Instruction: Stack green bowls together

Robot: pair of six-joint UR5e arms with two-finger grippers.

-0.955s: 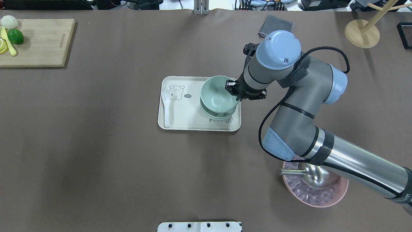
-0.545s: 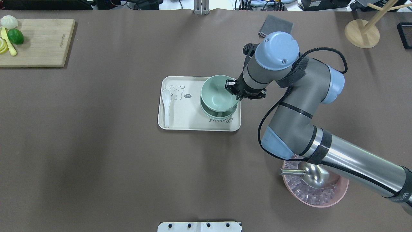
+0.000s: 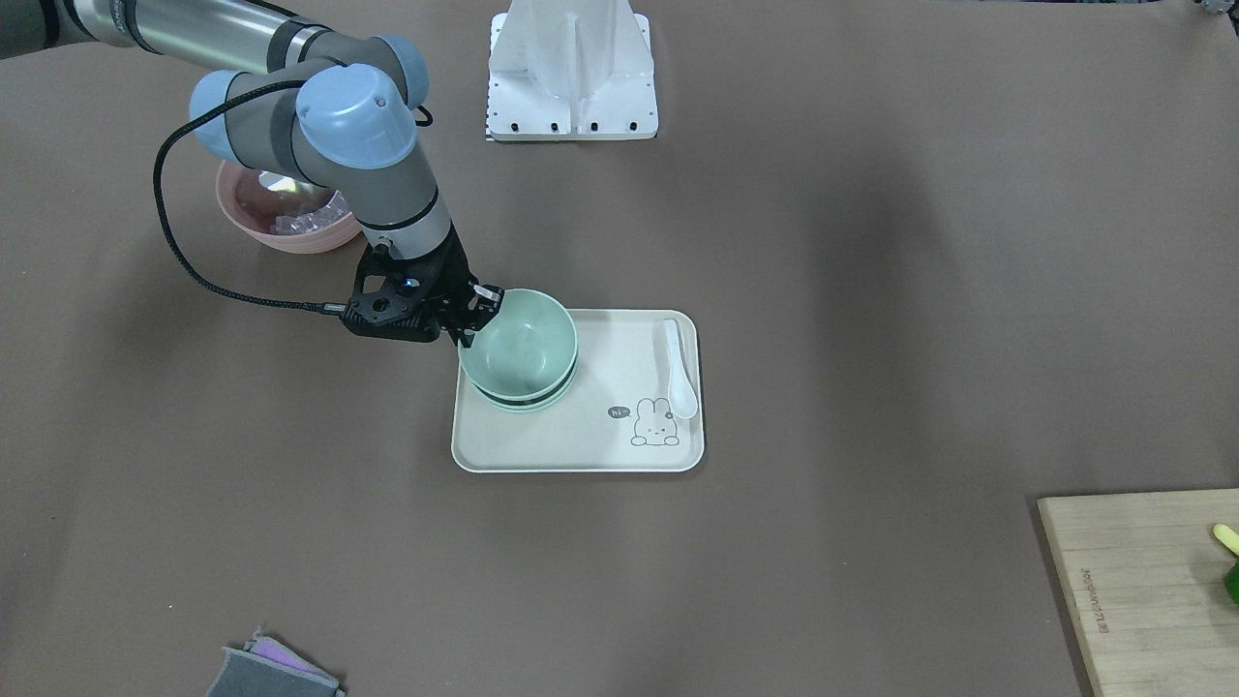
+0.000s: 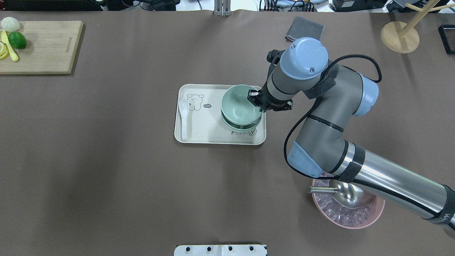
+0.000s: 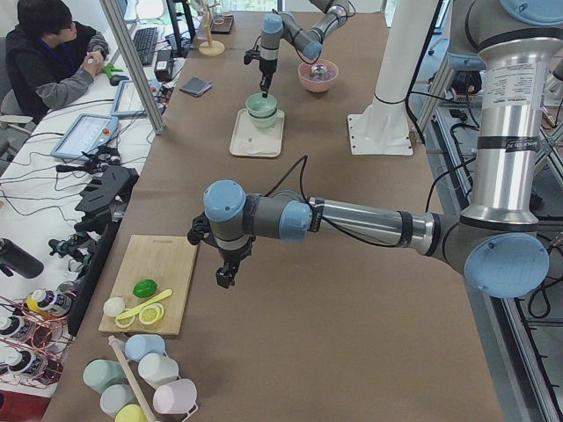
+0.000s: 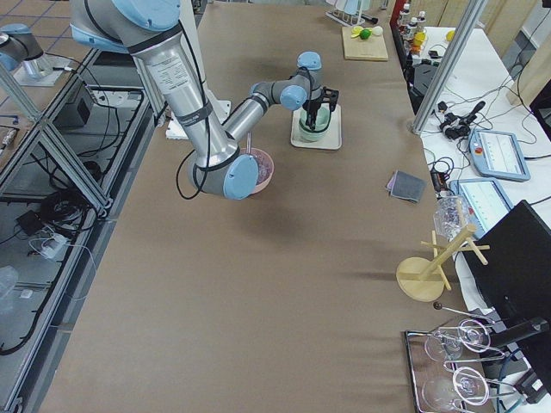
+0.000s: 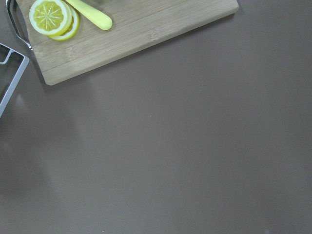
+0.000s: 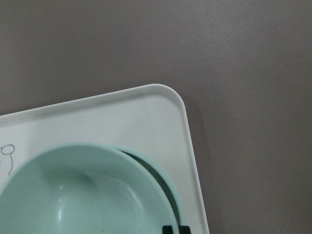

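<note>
While the right gripper [image 4: 256,100] sits at the end of the tray [image 4: 206,137] that faces the right arm, I see it clenched on the rim of the top green bowl [image 4: 240,105], one finger inside the bowl and one outside; the right wrist view shows two dark fingertips, one on each side of that rim. This bowl sits over the lower green bowls [image 4: 242,128], which rest on the same end of the tray. A dark gap shows between it and the rims below, and it lies slightly off-centre from them, so I read it as not fully seated; I make out two rims under it, though they lie too close together for me to be sure.

At the opposite end of the tray a white spoon [image 4: 183,117] lies along the short edge, beside a printed cartoon animal. A pink bowl [image 4: 355,222] with a metal scoop [image 4: 346,195] in it stands well apart from the tray, on the robot's side and under the right arm. A grey cloth [image 4: 304,28] lies beyond the tray toward the far edge of the table [image 4: 106,170].

My left gripper [image 5: 226,277] hangs over bare table far from the tray, near the cutting board [image 4: 46,49]; I cannot tell whether it is released or clenched, as only the side view shows it. The left wrist camera catches a corner of that board with lemon slices [image 7: 51,17] on it.
</note>
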